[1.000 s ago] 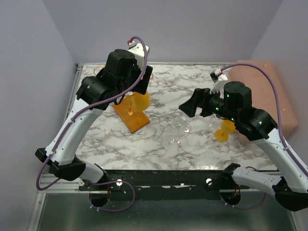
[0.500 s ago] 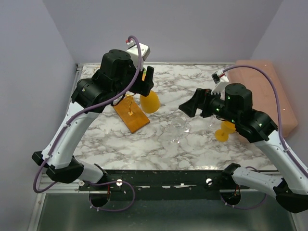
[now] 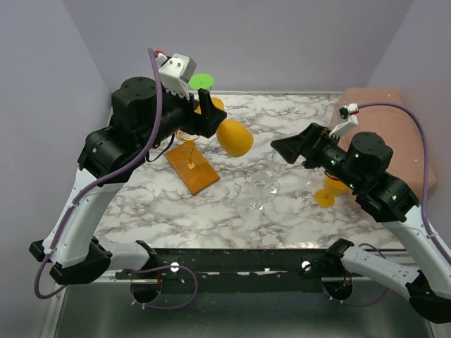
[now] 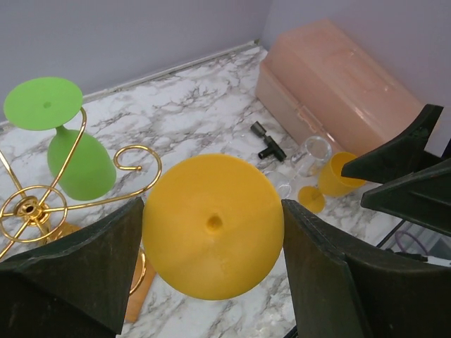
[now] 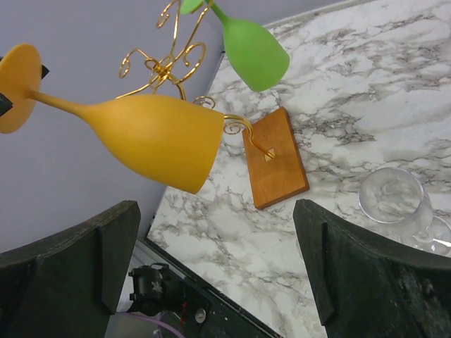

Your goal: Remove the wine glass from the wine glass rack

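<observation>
Orange wine glass (image 4: pixel 211 246) foot in left hand (image 4: pixel 211 211) hides bowl, wrist view.

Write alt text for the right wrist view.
An orange wine glass hangs tilted sideways in mid-air before the gold wine glass rack, where a green glass hangs upside down. A clear glass sits on the marble table.

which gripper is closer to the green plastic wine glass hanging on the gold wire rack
Left. The left gripper, holding an orange plastic wine glass, is right beside the green plastic wine glass; the right gripper is open, across the marble table.
</observation>
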Action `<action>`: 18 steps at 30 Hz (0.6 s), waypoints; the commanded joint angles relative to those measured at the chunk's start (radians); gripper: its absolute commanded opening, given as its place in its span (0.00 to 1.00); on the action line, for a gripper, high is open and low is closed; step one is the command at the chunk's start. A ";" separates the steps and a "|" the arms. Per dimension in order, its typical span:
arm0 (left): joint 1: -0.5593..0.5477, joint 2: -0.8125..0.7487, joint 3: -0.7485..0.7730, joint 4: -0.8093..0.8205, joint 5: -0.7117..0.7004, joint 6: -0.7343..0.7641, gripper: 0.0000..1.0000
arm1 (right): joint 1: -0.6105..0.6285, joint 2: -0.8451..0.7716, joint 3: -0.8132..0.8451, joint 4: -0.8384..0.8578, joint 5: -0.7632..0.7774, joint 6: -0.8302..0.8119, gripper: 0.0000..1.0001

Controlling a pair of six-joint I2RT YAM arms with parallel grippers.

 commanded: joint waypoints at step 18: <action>-0.002 -0.185 -0.270 0.430 0.219 -0.327 0.60 | -0.004 -0.134 -0.172 0.401 -0.188 0.129 1.00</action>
